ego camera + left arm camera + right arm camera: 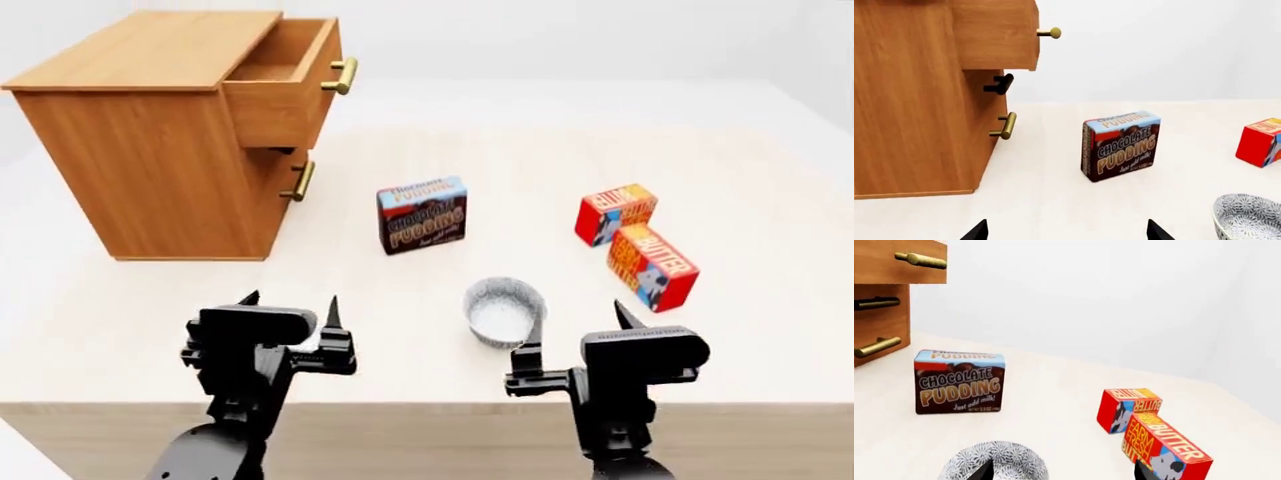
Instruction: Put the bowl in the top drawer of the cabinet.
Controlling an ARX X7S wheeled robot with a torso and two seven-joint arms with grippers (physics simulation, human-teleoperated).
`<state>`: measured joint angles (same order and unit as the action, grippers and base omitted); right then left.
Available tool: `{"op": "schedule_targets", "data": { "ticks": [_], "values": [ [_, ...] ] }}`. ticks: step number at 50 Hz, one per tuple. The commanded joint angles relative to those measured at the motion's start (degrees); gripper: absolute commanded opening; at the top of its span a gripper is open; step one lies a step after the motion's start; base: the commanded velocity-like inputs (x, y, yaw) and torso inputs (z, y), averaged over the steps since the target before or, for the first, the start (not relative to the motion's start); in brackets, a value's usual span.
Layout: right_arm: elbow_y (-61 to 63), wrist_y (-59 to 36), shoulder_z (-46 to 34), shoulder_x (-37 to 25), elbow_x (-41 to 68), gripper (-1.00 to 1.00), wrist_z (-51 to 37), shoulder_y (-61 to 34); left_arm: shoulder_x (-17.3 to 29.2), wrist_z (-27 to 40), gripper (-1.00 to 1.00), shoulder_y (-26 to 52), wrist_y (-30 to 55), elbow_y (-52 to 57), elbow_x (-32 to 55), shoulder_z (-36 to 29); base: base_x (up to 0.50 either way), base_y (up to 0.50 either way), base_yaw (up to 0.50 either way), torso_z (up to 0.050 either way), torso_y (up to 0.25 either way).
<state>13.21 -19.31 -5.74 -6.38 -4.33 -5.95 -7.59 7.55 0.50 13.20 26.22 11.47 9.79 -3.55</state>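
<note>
The white speckled bowl sits upright on the table, just ahead and left of my right gripper. That gripper is open and holds nothing. In the right wrist view the bowl lies under one fingertip of the right gripper. My left gripper is open and empty, left of the bowl, with bare table between its tips in the left wrist view. The bowl shows at that view's edge. The cabinet stands at the far left. Its top drawer is pulled out and looks empty.
A chocolate pudding box stands between the cabinet and the bowl. Two red butter boxes lie to the right. The lower drawer is shut. The table's front edge runs just under both grippers.
</note>
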Motion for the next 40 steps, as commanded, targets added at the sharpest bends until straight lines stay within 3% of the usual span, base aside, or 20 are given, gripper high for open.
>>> {"op": "schedule_targets", "data": {
  "ticks": [1,11,23,34,40],
  "values": [
    [9.88,-18.30,-0.75,-2.37,-0.94,1.00,2.59,-9.70,2.36,-0.43,1.00,13.37,16.90,3.79,4.64,1.27,0.00,0.00,0.00,0.050,0.000],
    [9.81,-33.93,-1.31,-3.00,0.76,1.00,7.33,-24.51,1.65,-0.12,1.00,29.70,32.32,-1.76,10.23,4.96,0.00,0.00,0.00,0.050,0.000],
    [0.01,-34.60,-4.46,-2.92,-1.09,1.00,5.83,-33.72,1.39,1.52,1.00,48.96,40.76,-9.81,11.56,5.94,0.00,0.00,0.00,0.050,0.000],
    [0.89,-35.42,-4.22,-3.96,-0.94,1.00,6.18,-37.10,-0.39,3.59,1.00,66.28,37.10,-26.86,8.92,5.57,0.02,0.00,0.00,0.050,0.000],
    [1.47,-33.38,-3.58,-4.70,0.18,1.00,7.09,-35.94,-0.86,2.65,1.00,71.34,33.28,-34.05,7.38,2.79,0.48,0.00,0.00,0.016,0.000]
  ]
}}
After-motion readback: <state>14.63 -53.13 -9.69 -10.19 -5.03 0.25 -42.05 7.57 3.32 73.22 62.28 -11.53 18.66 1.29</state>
